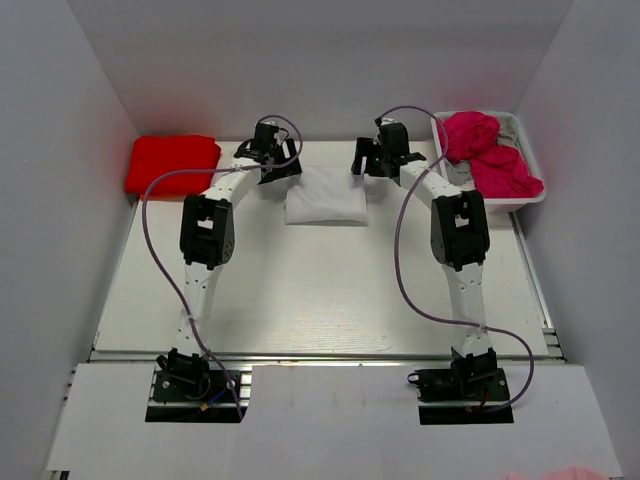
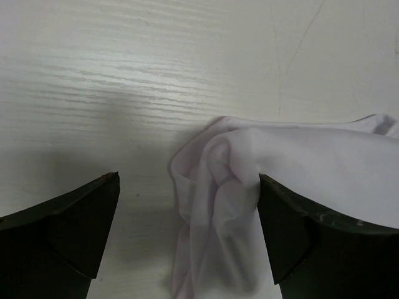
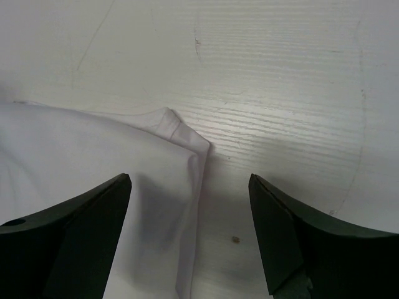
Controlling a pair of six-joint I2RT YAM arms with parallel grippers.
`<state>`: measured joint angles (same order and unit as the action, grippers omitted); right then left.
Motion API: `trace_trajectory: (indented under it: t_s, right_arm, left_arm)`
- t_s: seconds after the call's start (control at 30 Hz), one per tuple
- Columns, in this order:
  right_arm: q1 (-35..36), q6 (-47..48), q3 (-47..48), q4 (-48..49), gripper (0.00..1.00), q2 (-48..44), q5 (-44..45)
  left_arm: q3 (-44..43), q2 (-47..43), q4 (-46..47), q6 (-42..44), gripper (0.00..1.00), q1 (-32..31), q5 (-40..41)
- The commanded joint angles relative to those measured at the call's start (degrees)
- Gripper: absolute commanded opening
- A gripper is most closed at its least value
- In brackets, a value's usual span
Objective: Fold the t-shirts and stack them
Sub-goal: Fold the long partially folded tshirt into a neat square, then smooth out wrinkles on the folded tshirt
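Observation:
A folded white t-shirt lies at the far middle of the table. My left gripper is open above its far left corner; in the left wrist view the bunched white cloth lies between the fingers, against the right one. My right gripper is open above the shirt's far right corner, and its wrist view shows the folded white edge between the fingers. A folded red t-shirt lies at the far left. Magenta-pink t-shirts fill the basket at the far right.
A white wire basket stands at the far right against the wall. White walls enclose the table on the left, right and back. A small brown speck lies on the table between my right fingers.

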<state>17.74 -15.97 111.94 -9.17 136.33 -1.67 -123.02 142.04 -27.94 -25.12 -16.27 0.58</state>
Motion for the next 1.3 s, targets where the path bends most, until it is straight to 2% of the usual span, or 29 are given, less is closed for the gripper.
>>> trace_trajectory:
  t_s: [0.0,0.1,0.17,0.27,0.37,0.4,0.67,0.8,0.9,1.0,1.27]
  right_arm:
    - [-0.2,2.2,2.1,2.0,0.82,-5.8,-0.1]
    - [-0.2,2.2,-2.5,2.4,0.87,-11.1,-1.4]
    - [0.0,2.3,-6.3,2.5,0.9,-13.9,-3.9]
    - [0.1,1.8,-9.9,3.1,0.9,-18.8,-8.6]
    - [0.3,0.7,-12.9,4.3,0.9,-20.8,-15.2]
    - [0.4,0.4,-13.1,4.2,0.9,-20.9,-16.3]
    - [0.1,-4.5,-10.9,6.4,0.9,-15.6,-23.1]
    - [0.1,-6.4,-8.7,8.5,0.9,-9.2,-28.0]
    - [-0.5,-7.5,-9.4,13.2,0.9,-6.9,-27.6]
    - [-1.6,-10.0,-10.6,16.0,0.9,-3.8,-26.2]
    - [-3.7,-13.3,-10.2,15.5,0.9,4.6,-29.1]
  left_arm:
    - [-1.1,-6.3,0.4,-0.1,1.0,0.5,0.6]
    - [-1.1,-7.7,-3.8,-1.7,1.0,1.6,4.1]
    - [-1.7,-8.4,-4.3,-1.7,1.0,2.4,3.1]
    - [-1.7,-11.1,-4.3,0.6,1.0,2.4,-1.8]
    - [3.3,-13.8,0.6,3.5,1.0,0.9,-8.6]
    - [4.2,-13.8,2.1,3.5,1.0,0.9,-13.3]
    - [4.8,-9.9,9.1,3.5,1.0,-0.2,-22.4]
    - [3.0,-4.8,9.1,3.5,1.0,-0.2,-21.2]
    - [3.0,-1.7,10.7,4.7,1.0,0.7,-20.3]
    - [5.7,1.1,15.3,4.7,1.0,2.0,-24.7]
    - [5.1,7.0,17.0,5.3,1.0,2.7,-30.3]
